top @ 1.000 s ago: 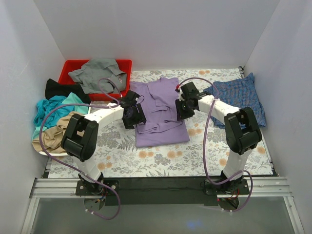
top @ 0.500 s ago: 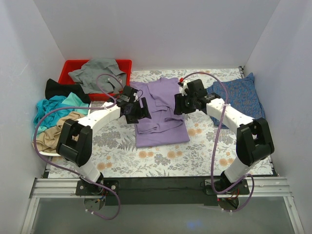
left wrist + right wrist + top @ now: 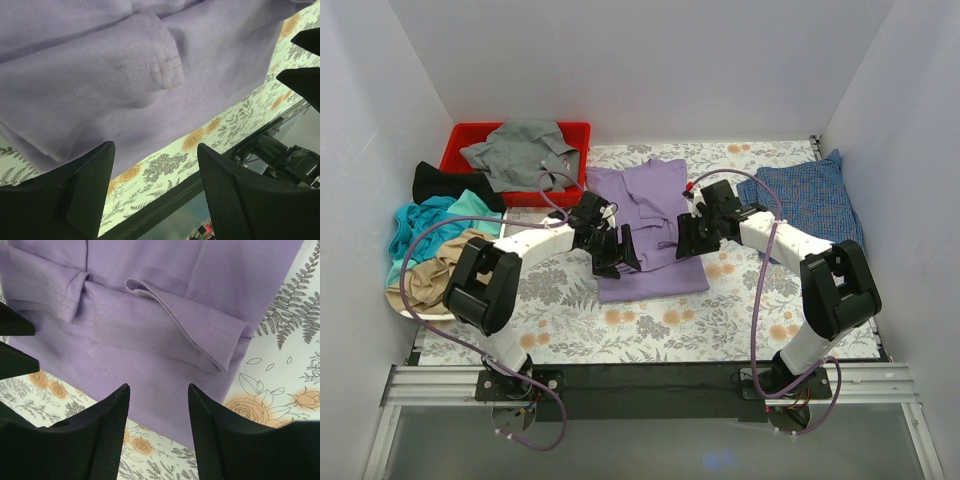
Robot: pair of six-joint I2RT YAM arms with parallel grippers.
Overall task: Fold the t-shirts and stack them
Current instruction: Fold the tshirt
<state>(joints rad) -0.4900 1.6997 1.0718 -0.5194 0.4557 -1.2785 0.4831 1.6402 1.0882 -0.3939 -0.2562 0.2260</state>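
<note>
There are six shirts, one of each kind: lavender t-shirt (image 3: 650, 200), blue checked t-shirt (image 3: 810, 205), grey t-shirt (image 3: 520, 150), black t-shirt (image 3: 440, 183), teal t-shirt (image 3: 420, 225), tan t-shirt (image 3: 425, 280). There is one red bin (image 3: 470, 133), one floral desk cover (image 3: 650, 325), and two robot arms: left arm (image 3: 535, 243), right arm (image 3: 785, 240).

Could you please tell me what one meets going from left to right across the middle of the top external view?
The teal t-shirt → left gripper → lavender t-shirt → right gripper → blue checked t-shirt.
</note>
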